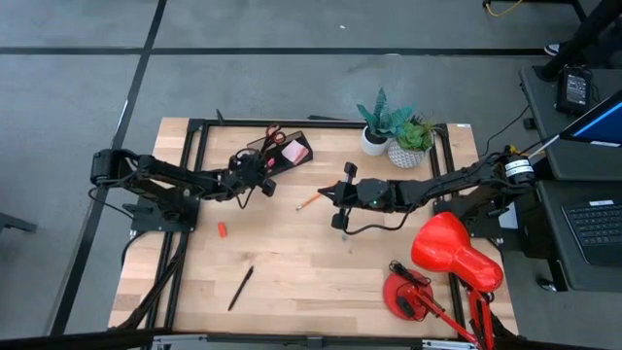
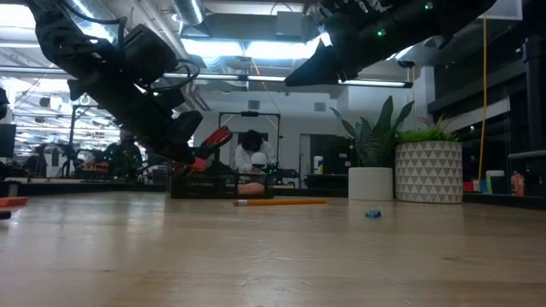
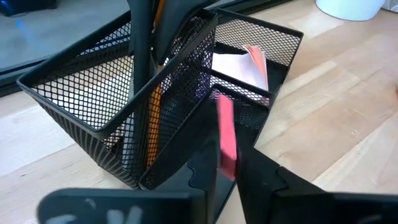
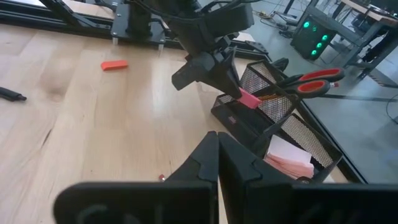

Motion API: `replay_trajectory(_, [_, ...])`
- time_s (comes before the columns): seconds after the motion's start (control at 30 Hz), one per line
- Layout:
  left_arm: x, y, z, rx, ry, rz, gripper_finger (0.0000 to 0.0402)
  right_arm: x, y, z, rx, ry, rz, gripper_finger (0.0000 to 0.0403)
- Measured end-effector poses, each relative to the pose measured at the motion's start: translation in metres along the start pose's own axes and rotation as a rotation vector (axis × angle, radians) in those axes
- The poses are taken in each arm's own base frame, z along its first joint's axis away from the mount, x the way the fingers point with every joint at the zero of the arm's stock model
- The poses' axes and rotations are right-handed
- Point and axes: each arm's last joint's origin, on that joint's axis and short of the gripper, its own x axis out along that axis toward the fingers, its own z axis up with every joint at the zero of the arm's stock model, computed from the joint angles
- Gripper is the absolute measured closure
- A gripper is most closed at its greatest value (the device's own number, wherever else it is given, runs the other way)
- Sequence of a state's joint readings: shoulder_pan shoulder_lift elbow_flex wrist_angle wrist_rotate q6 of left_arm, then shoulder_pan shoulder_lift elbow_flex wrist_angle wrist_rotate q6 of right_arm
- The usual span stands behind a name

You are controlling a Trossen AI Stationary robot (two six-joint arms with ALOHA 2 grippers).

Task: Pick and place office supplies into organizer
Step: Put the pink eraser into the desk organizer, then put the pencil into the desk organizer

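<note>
The pale wooden counter [image 1: 292, 262] carries a black mesh organizer [image 1: 288, 152] at twelve o'clock and two potted plants [image 1: 397, 136] toward one o'clock. An orange pencil [image 1: 308, 201] lies near the centre, a red eraser [image 1: 222, 229] toward nine, a black pen [image 1: 240, 288] toward seven, and a red desk lamp [image 1: 432, 277] at four o'clock.

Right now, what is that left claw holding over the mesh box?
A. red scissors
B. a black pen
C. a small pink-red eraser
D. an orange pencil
C: the left gripper has a small pink-red eraser at its fingertips, just above the organizer, while the scissors already stand in it and the pencil lies on the table.
</note>
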State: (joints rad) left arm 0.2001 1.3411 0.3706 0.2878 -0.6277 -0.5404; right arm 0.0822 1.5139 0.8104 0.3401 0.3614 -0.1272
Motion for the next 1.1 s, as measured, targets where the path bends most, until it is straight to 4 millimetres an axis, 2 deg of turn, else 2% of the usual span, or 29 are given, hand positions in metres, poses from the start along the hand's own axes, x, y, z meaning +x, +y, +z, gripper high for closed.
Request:
replay_trajectory(0.27, [0.0, 0.0, 0.0, -0.012, -0.005, 0.008, 0.0312, 0.0, 0.0, 0.0, 0.001, 0.0, 0.0, 0.0396])
replay_trajectory(0.6, [-0.008, -0.006, 0.003, 0.072, -0.027, -0.043, 0.0315, 0.0, 0.0, 0.0, 0.012, 0.001, 0.0, 0.0396])
replay_trajectory(0.77, [-0.023, -0.011, 0.01, 0.067, -0.072, -0.121, 0.0321, 0.0, 0.0, 0.0, 0.014, 0.003, 0.0, 0.0396])
replay_trajectory(1.1, [-0.067, -0.028, 0.02, 0.252, -0.134, -0.491, 0.0337, 0.0, 0.002, 0.0, 0.013, -0.005, 0.062, 0.0396])
